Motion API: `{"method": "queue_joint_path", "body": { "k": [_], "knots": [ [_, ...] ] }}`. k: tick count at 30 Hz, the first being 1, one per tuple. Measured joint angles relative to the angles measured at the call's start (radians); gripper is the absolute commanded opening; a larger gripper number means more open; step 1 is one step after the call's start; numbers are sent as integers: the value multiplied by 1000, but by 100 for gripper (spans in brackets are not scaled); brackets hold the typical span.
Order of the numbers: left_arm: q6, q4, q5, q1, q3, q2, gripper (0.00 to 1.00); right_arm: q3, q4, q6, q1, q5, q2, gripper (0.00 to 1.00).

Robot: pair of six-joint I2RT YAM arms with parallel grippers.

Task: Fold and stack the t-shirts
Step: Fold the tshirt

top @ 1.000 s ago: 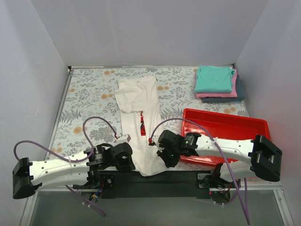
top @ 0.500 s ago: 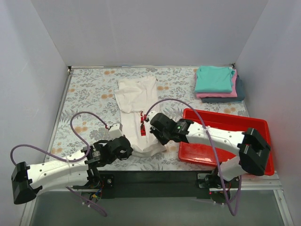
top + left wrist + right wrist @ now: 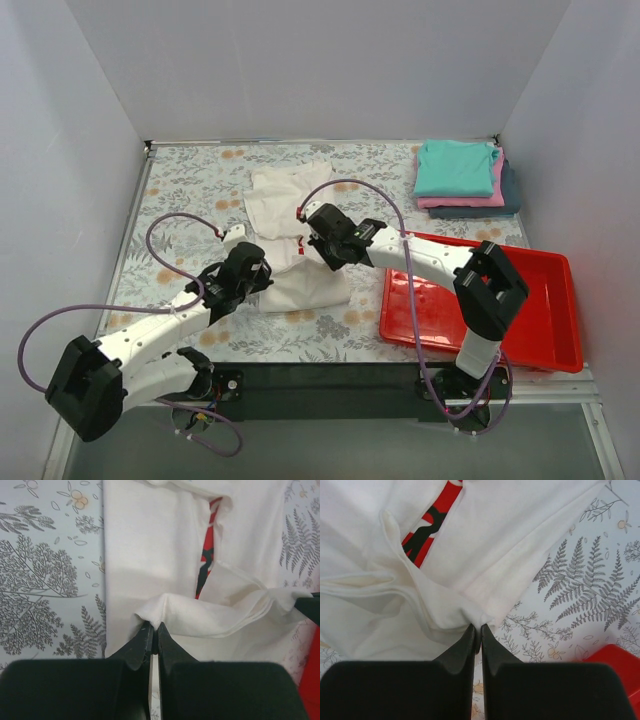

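**A:** What does each claw have?

**B:** The left claw (image 3: 154, 626) is pinched tight on the left edge of the white t-shirt (image 3: 285, 205). The right claw (image 3: 480, 627) is clamped on its right edge. The shirt lies mid-bench (image 3: 180, 200), its near part doubled over.

**A:** Which step, then?

**B:** Probably the bottom-up fold. Next, both edges should travel level to the collar end and be let go. The folded stack (image 3: 460, 180) sits at the far right.
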Motion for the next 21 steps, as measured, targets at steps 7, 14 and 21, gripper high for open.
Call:
{"method": "queue_joint_path", "body": {
  "k": [7, 14, 21],
  "knots": [
    [97, 115, 76, 151, 16, 111, 0, 102, 6, -38, -68, 0, 87, 1],
    [150, 217, 137, 215, 78, 237, 0, 188, 3, -75, -115, -11, 164, 1],
    [181, 272, 172, 277, 124, 343, 0, 287, -1, -110, -147, -36, 232, 1]
  ]
}}
